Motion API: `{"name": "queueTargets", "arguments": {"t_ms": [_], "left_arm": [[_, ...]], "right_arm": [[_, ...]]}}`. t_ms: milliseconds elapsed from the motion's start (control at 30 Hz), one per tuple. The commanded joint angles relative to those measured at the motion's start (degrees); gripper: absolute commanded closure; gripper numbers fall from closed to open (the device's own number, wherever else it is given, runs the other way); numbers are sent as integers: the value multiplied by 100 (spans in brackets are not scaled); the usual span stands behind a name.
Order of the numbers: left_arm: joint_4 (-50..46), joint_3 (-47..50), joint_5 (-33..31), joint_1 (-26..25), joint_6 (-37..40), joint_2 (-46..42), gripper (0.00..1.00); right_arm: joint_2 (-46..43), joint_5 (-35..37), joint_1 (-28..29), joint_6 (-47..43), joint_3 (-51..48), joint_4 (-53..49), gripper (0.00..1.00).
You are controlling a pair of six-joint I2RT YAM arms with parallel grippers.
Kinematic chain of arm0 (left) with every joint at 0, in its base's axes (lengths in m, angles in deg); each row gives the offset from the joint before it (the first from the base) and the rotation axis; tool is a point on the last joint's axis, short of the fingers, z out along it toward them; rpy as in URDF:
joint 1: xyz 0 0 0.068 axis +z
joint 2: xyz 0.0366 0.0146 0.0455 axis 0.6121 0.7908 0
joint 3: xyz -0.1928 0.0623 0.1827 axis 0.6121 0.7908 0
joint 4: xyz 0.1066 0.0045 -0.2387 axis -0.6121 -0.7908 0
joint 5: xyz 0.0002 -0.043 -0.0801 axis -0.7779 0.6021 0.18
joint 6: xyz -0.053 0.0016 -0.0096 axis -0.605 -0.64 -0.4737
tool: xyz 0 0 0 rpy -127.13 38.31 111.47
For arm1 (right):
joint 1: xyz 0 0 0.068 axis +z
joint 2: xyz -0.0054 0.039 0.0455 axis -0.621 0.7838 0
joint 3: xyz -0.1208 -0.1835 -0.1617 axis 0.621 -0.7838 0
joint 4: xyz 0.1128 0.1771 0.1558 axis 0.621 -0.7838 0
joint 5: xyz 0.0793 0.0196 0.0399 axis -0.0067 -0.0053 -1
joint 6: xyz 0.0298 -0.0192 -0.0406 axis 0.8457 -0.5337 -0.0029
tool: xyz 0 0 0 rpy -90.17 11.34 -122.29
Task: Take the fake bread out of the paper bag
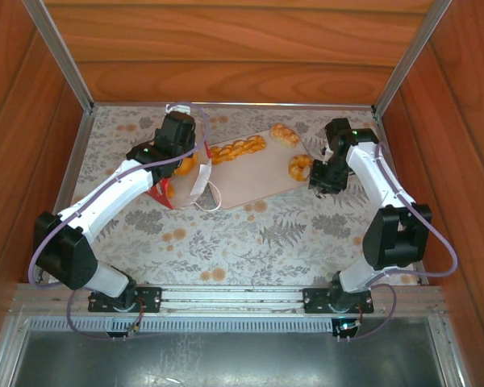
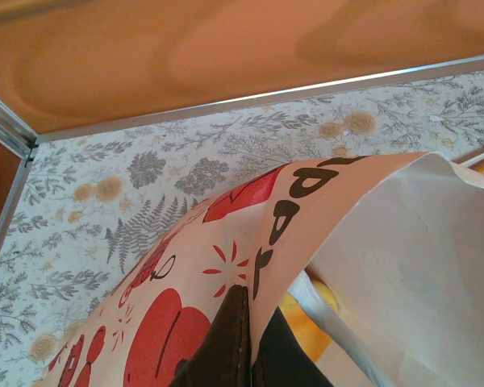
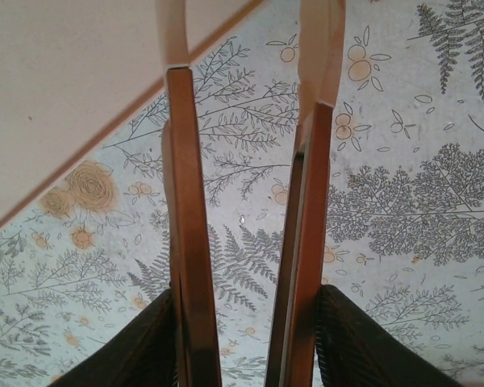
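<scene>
One bag [image 2: 194,274] edge between left jaws.

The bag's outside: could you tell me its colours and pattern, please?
The bag is pale with red shapes and dark lettering; left wrist view.

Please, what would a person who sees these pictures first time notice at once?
The red-patterned paper bag, left of centre, pinched at its rim by the left gripper, with golden bread showing inside. Next to it, three glossy pastries lie on a beige tray, and the right gripper hovers open off its near right corner.
</scene>
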Motion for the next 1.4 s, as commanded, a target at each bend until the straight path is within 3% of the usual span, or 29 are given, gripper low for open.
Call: {"name": "queueTargets", "arguments": {"t_ms": [0, 600, 833, 1000, 1167, 1367], "left_arm": [[-31, 81, -32, 26, -4, -19, 100], [-29, 166, -102, 23, 7, -125, 100], [-30, 187, -85, 24, -15, -172, 100], [-4, 221, -54, 25, -20, -230, 100], [18, 284, -71, 24, 32, -276, 100], [14, 293, -19, 24, 16, -296, 100]], "right_arm": [[93, -220, -54, -44, 246, 7, 53], [-165, 190, -79, -38, 551, -246, 51], [-492, -190, -73, -10, 536, -195, 60], [-784, -986, -38, 54, 314, 87, 69], [-1018, -1599, 368, 254, 264, 406, 73], [-1265, -1682, 1309, 489, 924, 632, 72]]}}
